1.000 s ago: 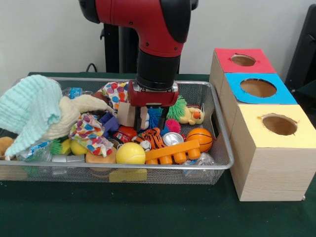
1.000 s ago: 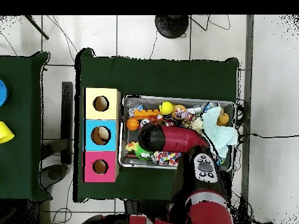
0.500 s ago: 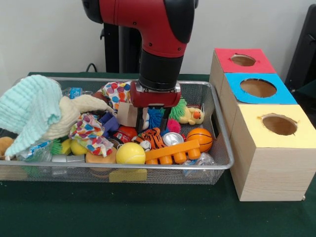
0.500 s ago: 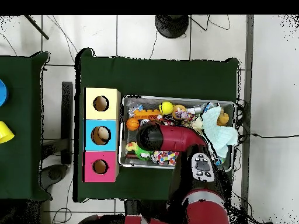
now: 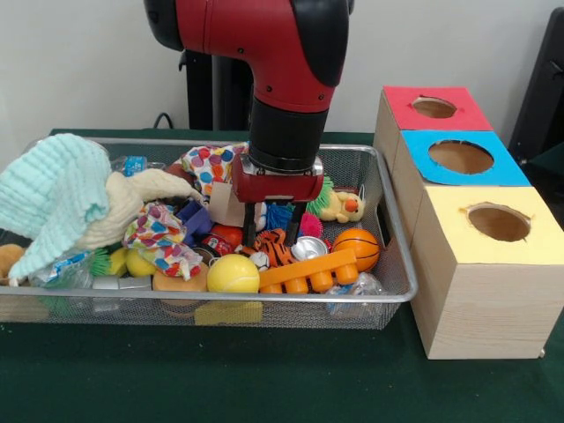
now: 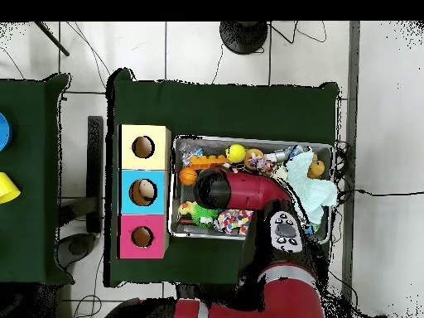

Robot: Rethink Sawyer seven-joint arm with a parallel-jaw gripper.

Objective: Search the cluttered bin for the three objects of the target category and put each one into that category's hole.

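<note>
The wire mesh bin [image 5: 220,297] is full of toys. My gripper [image 5: 272,235] is low in the bin, open, with one finger on each side of the orange-black striped tiger plush [image 5: 275,248]. The yellow duck plush [image 5: 342,206] lies to its right, by the green spiky ball. The tan furry plush [image 5: 8,257] peeks out at the bin's left end, under the mint cloth. The red-topped box has its round hole [image 5: 434,107] at the far right. In the overhead view the arm [image 6: 236,192] hides the gripper and the tiger; the red box's hole [image 6: 142,237] shows there.
Blue-topped [image 5: 461,157] and yellow-topped [image 5: 498,222] boxes stand in line in front of the red one. A silver can, a yellow ball [image 5: 233,274], an orange basketball [image 5: 356,247] and an orange brick [image 5: 308,270] crowd round the gripper.
My gripper has come down and a little to the right, from above the clutter to either side of the tiger plush. The toys have not moved.
</note>
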